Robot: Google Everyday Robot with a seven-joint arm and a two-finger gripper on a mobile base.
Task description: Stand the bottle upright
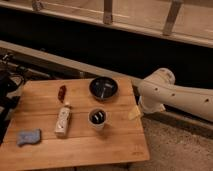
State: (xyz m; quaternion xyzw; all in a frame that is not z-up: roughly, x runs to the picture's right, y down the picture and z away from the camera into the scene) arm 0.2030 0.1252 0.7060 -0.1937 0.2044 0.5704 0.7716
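A white bottle (63,120) with a pale label lies on its side on the left half of the wooden table (75,150), its neck pointing away towards the far edge. My white arm (170,92) reaches in from the right. My gripper (148,107) is at the arm's end by the table's right edge, well to the right of the bottle and apart from it.
A red packet (62,92) lies just beyond the bottle's neck. A black bowl (103,88) stands at the back, a white cup (97,118) right of the bottle, a blue sponge (28,136) at front left, and a yellow piece (135,112) at the right edge.
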